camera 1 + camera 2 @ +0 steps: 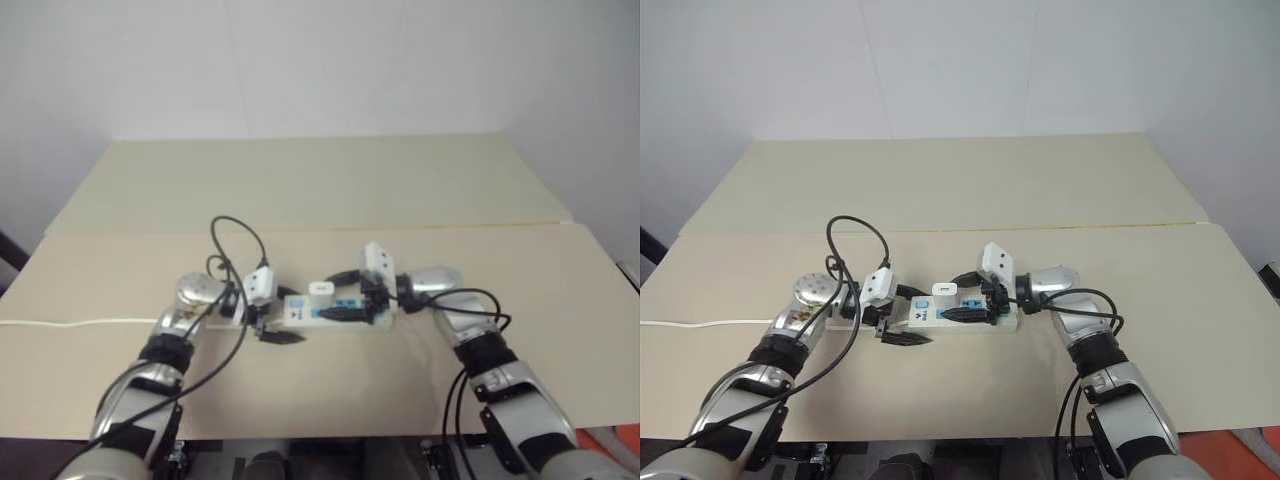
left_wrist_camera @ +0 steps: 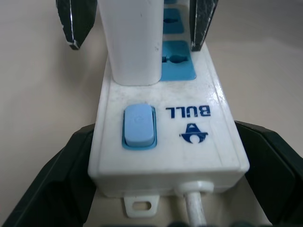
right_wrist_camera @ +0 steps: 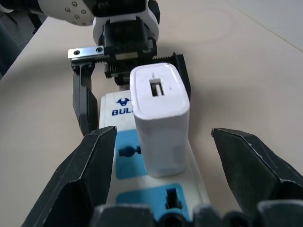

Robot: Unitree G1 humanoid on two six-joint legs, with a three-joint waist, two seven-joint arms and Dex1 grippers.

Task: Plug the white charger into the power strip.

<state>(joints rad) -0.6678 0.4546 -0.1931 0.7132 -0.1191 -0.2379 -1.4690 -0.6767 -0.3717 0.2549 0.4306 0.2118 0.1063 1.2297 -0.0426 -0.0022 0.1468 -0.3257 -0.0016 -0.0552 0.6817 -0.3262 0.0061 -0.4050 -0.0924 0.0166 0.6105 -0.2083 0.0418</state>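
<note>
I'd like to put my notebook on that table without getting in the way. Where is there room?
The whole far half of the table, beyond the seam, is bare, and so are the near corners outside each arm. The middle is crowded: the power strip with the white charger standing in it, the left tool and right tool open around it, and the cord running left.

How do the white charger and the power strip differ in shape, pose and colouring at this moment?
The white charger is a small upright block, while the power strip is a long flat bar lying on the table. The charger is plain white with one slot in its top; the strip carries light-blue sockets, a blue switch and blue lettering. The charger stands on the strip, in one of its sockets. Both have white plastic bodies.
</note>
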